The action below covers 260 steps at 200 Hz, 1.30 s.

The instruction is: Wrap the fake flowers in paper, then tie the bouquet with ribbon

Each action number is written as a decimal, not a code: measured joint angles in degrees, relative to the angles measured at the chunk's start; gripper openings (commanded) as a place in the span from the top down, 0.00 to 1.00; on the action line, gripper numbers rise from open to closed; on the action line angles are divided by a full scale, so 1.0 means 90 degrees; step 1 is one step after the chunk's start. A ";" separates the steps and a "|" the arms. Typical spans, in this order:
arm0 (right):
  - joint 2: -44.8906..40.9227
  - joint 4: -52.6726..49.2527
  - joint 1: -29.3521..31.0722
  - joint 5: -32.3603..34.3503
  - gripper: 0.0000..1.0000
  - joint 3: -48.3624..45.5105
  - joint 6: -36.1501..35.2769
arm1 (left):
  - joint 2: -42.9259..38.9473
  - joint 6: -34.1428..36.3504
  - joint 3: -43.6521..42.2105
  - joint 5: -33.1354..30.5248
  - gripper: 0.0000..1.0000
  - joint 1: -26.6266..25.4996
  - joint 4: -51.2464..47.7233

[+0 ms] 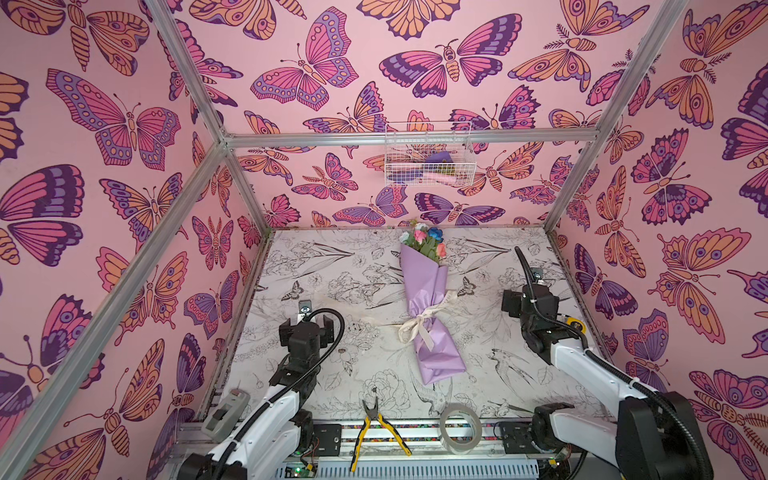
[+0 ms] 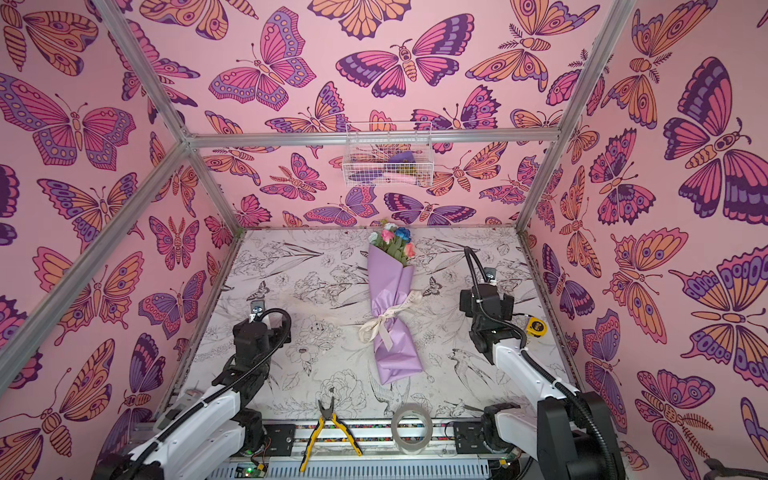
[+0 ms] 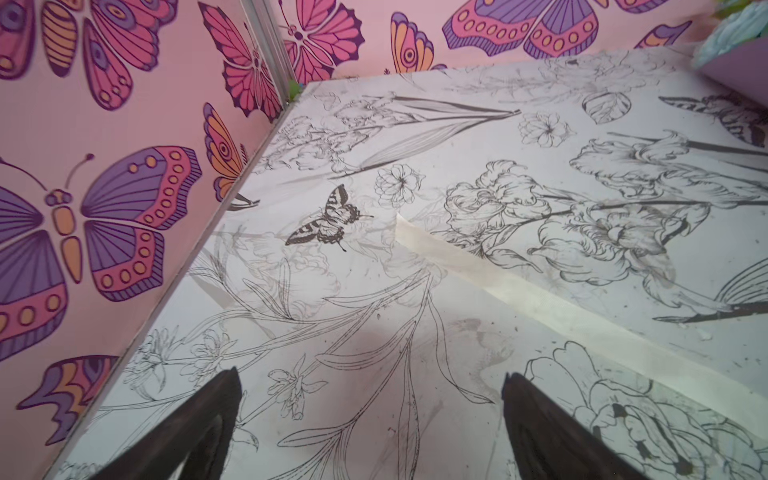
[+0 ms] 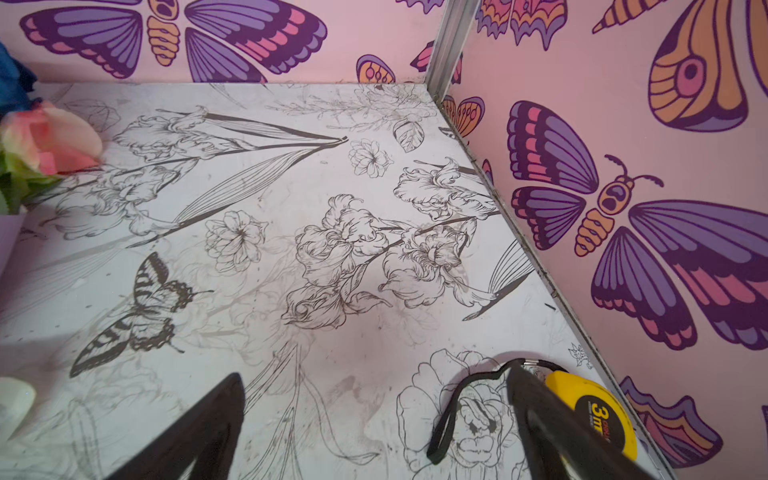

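Note:
The bouquet [image 1: 434, 299] [image 2: 395, 299] lies lengthwise mid-table in both top views, a lilac paper cone. The fake flowers [image 1: 424, 240] [image 2: 392, 239] stick out of its far, wide end. A cream ribbon [image 1: 419, 328] [image 2: 382, 326] is knotted round its narrow part, tails hanging to the left. My left gripper [image 1: 307, 322] [image 3: 372, 374] hovers left of the bouquet, open and empty. My right gripper [image 1: 525, 293] [image 4: 376, 372] hovers to its right, also open and empty. The right wrist view catches a coral-pink flower head [image 4: 50, 141] at its edge.
A yellow tape measure [image 4: 590, 411] [image 1: 575, 324] with a black strap [image 4: 449, 415] lies by the right wall, under one right finger. Pliers [image 1: 376, 424] and a tape roll [image 1: 460, 428] lie at the front edge. A wire basket [image 1: 428, 153] hangs on the back wall. A pale strip [image 3: 519, 291] lies flat on the table.

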 measured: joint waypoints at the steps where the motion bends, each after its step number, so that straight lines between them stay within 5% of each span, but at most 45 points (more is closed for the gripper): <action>1: 0.0012 0.0039 -0.0007 0.0002 0.01 -0.0017 -0.0005 | 0.0049 0.0005 0.0000 0.0034 0.00 0.0022 0.0036; 102: 0.1008 0.2023 -0.0546 -0.0954 0.01 -0.0517 -0.0221 | 0.4095 0.0534 0.0277 0.1877 0.00 0.0940 0.4233; 162: 0.2239 0.3487 -0.0702 -0.2251 0.01 -0.0770 -0.0272 | 0.4039 0.0345 0.1297 0.2975 0.01 0.1467 0.3606; 260: 0.2208 0.3466 -0.0872 -0.2314 0.01 -0.0656 -0.0153 | 0.4053 0.0260 0.1158 0.3133 0.01 0.1467 0.3575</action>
